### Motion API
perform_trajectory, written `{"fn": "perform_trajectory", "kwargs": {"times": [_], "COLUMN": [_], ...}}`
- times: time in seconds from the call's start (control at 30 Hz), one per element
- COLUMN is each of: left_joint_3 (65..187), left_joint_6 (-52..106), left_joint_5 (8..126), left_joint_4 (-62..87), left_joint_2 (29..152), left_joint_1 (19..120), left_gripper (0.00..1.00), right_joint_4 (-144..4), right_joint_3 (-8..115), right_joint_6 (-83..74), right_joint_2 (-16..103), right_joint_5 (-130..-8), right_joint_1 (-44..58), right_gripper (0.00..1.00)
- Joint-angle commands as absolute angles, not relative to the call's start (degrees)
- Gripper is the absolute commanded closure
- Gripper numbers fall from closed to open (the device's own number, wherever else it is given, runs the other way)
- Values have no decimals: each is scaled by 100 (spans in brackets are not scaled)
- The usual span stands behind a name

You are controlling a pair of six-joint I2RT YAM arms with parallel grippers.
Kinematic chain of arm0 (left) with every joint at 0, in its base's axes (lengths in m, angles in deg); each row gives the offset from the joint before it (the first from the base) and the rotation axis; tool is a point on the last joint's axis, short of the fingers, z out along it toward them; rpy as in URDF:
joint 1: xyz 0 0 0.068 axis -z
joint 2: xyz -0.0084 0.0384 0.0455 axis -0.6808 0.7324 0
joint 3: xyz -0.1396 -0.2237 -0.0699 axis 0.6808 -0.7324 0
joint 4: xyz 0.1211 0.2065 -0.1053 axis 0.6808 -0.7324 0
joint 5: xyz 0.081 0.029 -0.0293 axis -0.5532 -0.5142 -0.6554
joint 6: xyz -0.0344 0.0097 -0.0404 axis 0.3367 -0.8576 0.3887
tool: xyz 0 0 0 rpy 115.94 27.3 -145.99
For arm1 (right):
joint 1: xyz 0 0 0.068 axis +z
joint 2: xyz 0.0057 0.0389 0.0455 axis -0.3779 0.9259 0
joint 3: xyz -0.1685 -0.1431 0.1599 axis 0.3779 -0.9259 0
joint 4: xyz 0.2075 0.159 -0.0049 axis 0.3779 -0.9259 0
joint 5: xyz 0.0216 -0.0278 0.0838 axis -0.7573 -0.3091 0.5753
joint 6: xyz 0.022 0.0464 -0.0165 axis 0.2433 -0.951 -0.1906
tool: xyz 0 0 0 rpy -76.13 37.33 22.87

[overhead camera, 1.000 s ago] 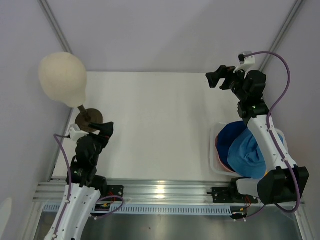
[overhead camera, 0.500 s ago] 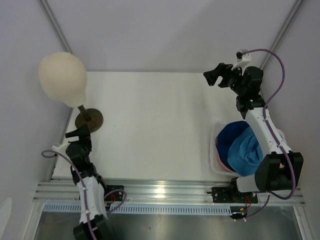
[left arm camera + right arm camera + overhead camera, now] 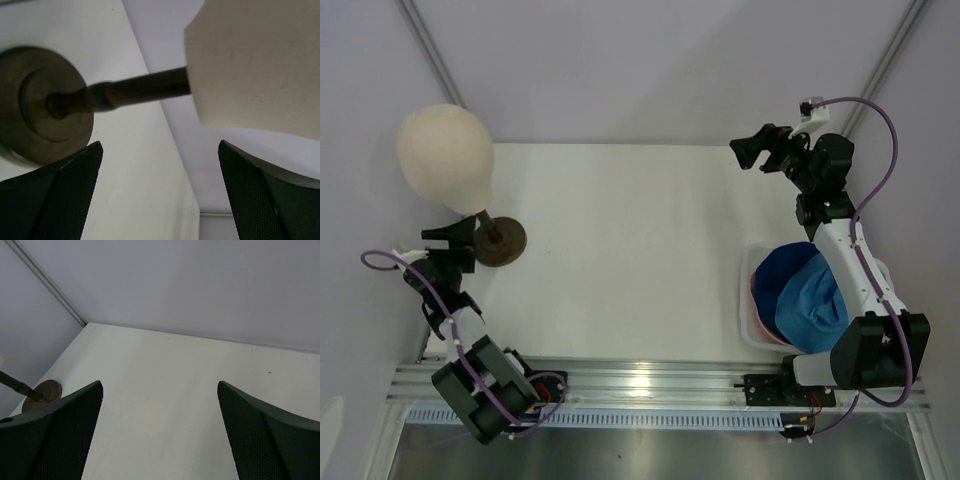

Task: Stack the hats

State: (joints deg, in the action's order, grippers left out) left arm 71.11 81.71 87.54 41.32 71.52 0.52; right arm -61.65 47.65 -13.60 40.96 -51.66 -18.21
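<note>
The hats lie piled in a white mesh basket [image 3: 744, 322] at the table's right edge. A light blue hat [image 3: 815, 308] is on top, over a dark navy one [image 3: 782, 268]. A sliver of the pink hat [image 3: 756, 298] shows at the left rim. The yellow hat is hidden. My right gripper [image 3: 752, 152] [image 3: 160, 386] is open and empty, above the far right of the table, beyond the basket. My left gripper [image 3: 448, 242] [image 3: 160, 147] is open and empty at the table's left edge, just left of the mannequin's base.
A cream mannequin head [image 3: 445, 158] [image 3: 255, 65] leans on a dark pole [image 3: 135, 92] from a round dark base [image 3: 502, 242] [image 3: 40, 115] at the far left. The base also shows in the right wrist view [image 3: 42, 391]. Grey walls enclose the white table [image 3: 630, 250].
My left arm has swung left and folded back, from the right of the mannequin base to its left at the table's edge. The right gripper has hardly moved.
</note>
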Motion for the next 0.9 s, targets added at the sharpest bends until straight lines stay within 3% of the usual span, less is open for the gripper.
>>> {"fn": "perform_trajectory", "kwargs": {"times": [0.0, 0.2, 0.63, 0.87], "left_joint_3": [7804, 7954, 8341, 7919], "left_joint_6": [7491, 7482, 8703, 8363], "left_joint_5": [9488, 9690, 10693, 9938], "left_joint_4": [4341, 5052, 8831, 9009], "left_joint_2": [7503, 8522, 11456, 11426], "left_joint_1": [-121, -156, -77, -51], "left_gripper": [0, 2, 7, 8], "right_joint_4": [-5850, -6043, -5560, -5507], "right_joint_3": [4693, 4772, 4420, 4412], "right_joint_6": [-1275, -1275, -1415, -1451], "right_joint_2": [3918, 4068, 4006, 4103], "right_joint_5": [-5261, -5288, -5736, -5657], "right_joint_1": [-1825, -1825, -1860, -1860], "right_gripper": [0, 0, 1, 1]}}
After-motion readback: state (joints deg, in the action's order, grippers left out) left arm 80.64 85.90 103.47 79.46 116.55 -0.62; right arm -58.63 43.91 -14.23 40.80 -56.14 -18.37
